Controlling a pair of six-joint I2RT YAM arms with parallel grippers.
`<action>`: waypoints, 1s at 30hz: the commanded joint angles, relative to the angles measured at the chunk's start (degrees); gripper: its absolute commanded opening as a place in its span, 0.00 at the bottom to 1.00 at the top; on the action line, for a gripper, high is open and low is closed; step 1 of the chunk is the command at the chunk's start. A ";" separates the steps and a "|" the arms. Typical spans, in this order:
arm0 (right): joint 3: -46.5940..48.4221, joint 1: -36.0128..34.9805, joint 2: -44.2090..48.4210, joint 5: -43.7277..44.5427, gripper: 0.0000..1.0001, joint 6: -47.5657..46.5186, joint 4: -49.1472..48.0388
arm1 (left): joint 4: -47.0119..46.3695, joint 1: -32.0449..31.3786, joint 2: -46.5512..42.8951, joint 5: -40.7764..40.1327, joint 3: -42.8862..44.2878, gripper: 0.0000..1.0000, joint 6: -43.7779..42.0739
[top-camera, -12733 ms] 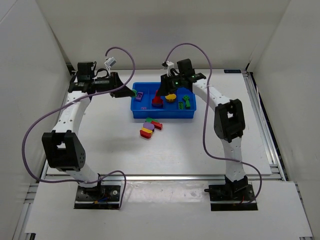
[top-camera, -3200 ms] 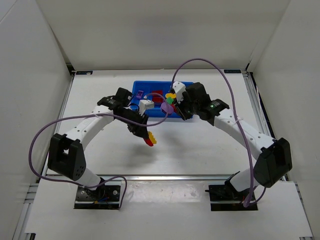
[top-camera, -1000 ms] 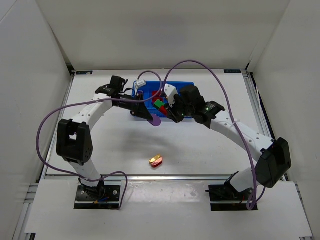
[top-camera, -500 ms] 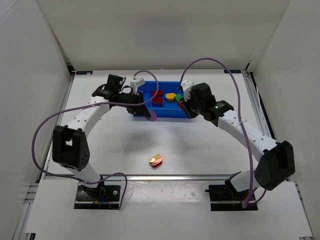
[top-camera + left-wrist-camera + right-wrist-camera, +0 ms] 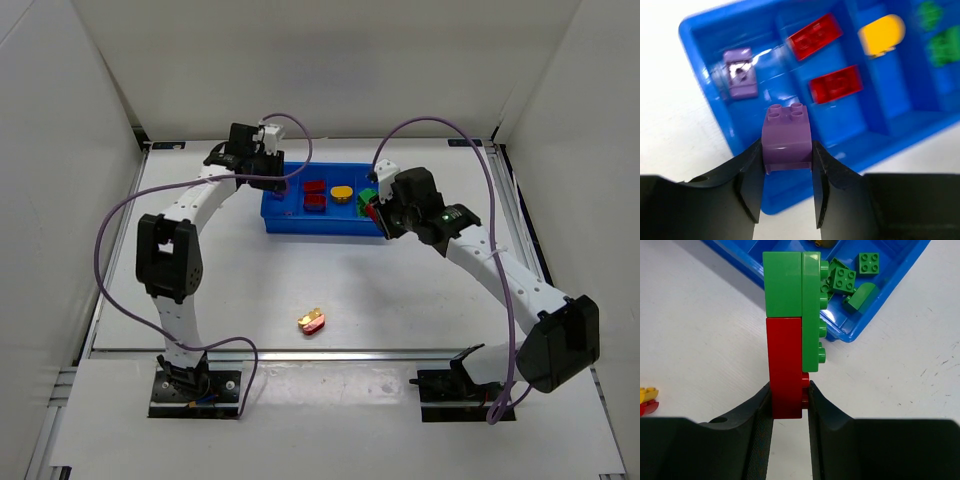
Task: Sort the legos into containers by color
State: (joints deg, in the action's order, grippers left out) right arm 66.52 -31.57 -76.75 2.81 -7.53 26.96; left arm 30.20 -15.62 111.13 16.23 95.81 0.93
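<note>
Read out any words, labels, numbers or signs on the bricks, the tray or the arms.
No text can be read anywhere. The tray, the purple brick and the red-and-green stack show no print; any embossed lettering is too small or blurred to tell.

Plain white walls (image 5: 330, 60) enclose a white table (image 5: 400, 295) edged by metal rails (image 5: 527, 250).
</note>
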 commanded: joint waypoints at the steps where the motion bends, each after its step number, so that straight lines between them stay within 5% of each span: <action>1: 1.77 0.11 1.08 -1.05 0.00 -0.56 -0.77 | 0.57 -0.29 0.31 -7.53 1.84 0.17 -0.66; 3: 2.21 0.20 1.08 -1.40 0.00 -0.99 -0.42 | 0.92 -0.29 1.72 -8.40 2.19 0.21 -0.67; 7: 2.65 0.20 0.73 -4.82 0.00 -1.61 0.20 | 2.23 0.06 3.21 -8.94 2.89 0.64 1.43; 12: 1.86 0.20 0.55 -10.18 0.00 -4.15 0.02 | 1.53 2.43 0.41 6.68 2.37 0.80 5.13; 16: 1.42 0.02 0.11 -16.68 0.00 -6.79 0.02 | -2.49 4.80 -3.54 20.91 -0.09 0.81 9.25; 17: 1.42 -0.15 0.02 -17.65 0.00 -7.41 -0.24 | -4.42 5.50 -4.16 32.61 -0.79 0.80 12.75; 21: 1.59 -2.61 -0.42 -20.73 0.00 -11.18 -1.12 | -5.23 5.69 -2.94 55.89 -0.18 0.78 20.23; 30: 4.66 -8.24 -3.40 -20.21 0.00 -16.64 -2.53 | -5.06 3.23 -8.64 65.07 -10.29 0.78 22.36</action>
State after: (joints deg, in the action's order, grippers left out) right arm 67.46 -38.83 -79.72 -16.75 -21.47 26.89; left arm 25.30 -11.64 108.14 73.91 87.53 21.98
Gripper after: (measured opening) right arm 0.332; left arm 0.778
